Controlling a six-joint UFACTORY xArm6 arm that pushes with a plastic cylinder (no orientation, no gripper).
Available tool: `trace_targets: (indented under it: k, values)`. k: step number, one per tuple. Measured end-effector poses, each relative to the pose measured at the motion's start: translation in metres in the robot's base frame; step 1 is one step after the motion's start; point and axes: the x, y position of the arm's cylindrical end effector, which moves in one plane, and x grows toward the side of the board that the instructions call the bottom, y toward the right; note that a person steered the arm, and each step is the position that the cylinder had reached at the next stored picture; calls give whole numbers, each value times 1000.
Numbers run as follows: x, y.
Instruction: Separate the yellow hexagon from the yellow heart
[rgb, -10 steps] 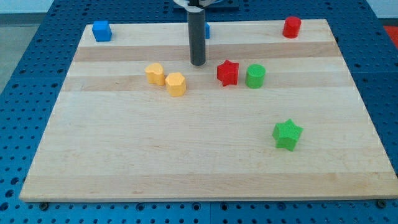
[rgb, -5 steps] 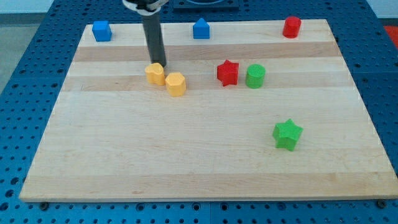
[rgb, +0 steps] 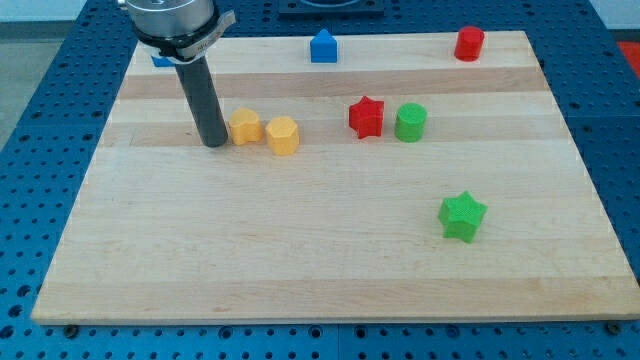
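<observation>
The yellow heart (rgb: 245, 127) lies left of centre on the wooden board (rgb: 300, 250). The yellow hexagon (rgb: 283, 135) sits just to its right and slightly lower, close beside it with a thin gap or touching. My tip (rgb: 213, 143) stands on the board right at the heart's left side, touching or nearly touching it. The dark rod rises from it toward the view's top left.
A red star (rgb: 366, 116) and a green cylinder (rgb: 410, 122) sit side by side right of the yellow pair. A green star (rgb: 462, 216) lies lower right. A blue block (rgb: 322, 47) and a red block (rgb: 469, 43) sit along the top edge. Another blue block (rgb: 160, 61) is mostly hidden behind the arm.
My tip swept from above the centre leftward, passed over the heart's top, and now stands at its left side. The heart has shifted slightly left and down.
</observation>
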Motion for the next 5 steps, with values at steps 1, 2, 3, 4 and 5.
trace_targets:
  k: [1, 2, 3, 4, 5]
  values:
    - [-7, 23]
    - [-9, 47]
    - [-18, 46]
    - [-23, 37]
    - [-23, 37]
